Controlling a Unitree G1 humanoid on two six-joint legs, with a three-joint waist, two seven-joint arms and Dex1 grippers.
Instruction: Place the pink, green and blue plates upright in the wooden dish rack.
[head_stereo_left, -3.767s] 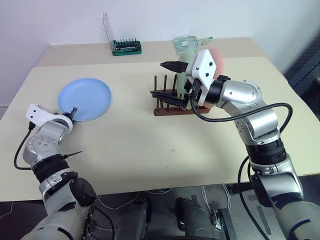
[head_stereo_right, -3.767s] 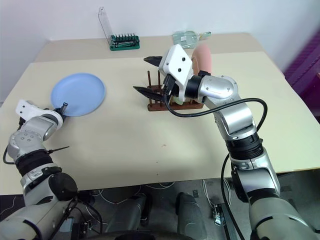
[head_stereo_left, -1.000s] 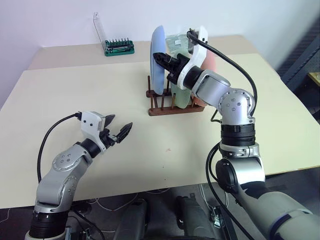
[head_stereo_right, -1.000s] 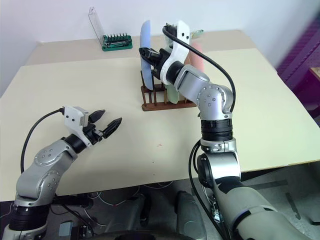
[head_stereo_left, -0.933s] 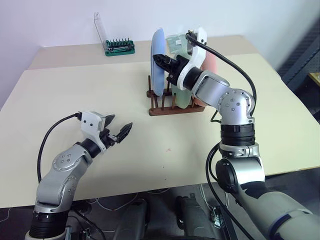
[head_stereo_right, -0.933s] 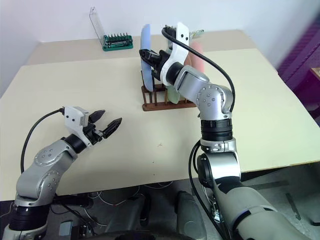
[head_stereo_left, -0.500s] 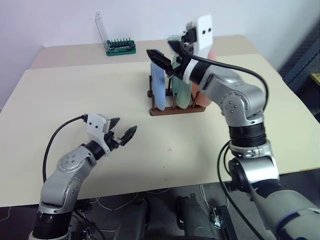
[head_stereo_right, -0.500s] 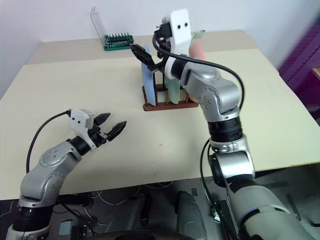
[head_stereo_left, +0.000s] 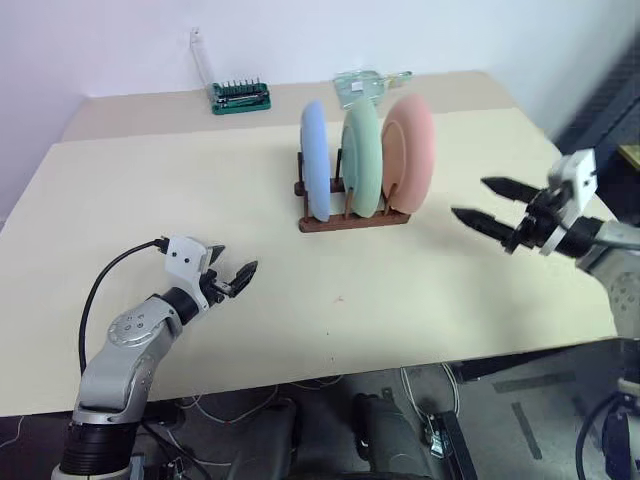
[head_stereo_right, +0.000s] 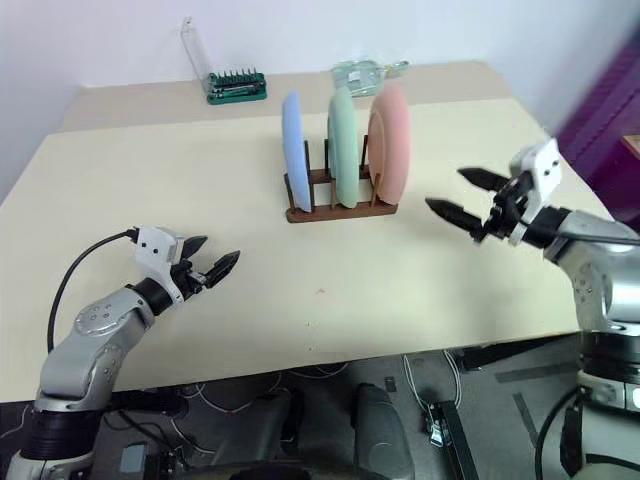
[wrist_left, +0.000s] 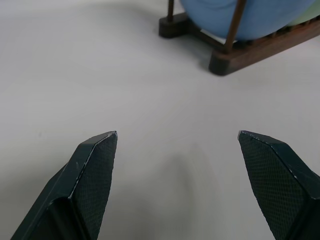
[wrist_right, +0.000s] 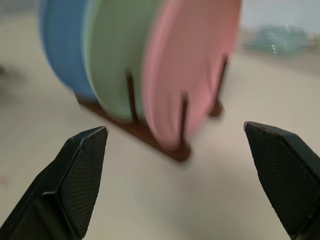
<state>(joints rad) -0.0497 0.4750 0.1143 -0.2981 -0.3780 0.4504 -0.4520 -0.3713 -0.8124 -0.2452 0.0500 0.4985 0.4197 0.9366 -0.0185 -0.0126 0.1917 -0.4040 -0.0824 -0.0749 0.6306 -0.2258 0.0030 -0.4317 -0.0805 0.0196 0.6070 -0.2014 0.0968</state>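
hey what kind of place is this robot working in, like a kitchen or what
Probably a lab or workshop, not a kitchen. The wooden dish rack with its plates sits on a plain beige table, a green screwdriver bit set lies at the far edge, and loose cables hang beneath.

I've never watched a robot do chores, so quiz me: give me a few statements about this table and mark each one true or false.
1. All three plates stand upright in the wooden rack. True.
2. The blue plate sits between the other two. False: the green plate is in the middle, with the pink plate on the robot's right.
3. The right gripper grips the pink plate. False: it is open, clear of the rack.
4. The left gripper is open and empty. True.
5. A green tool set lies beyond the rack. True.
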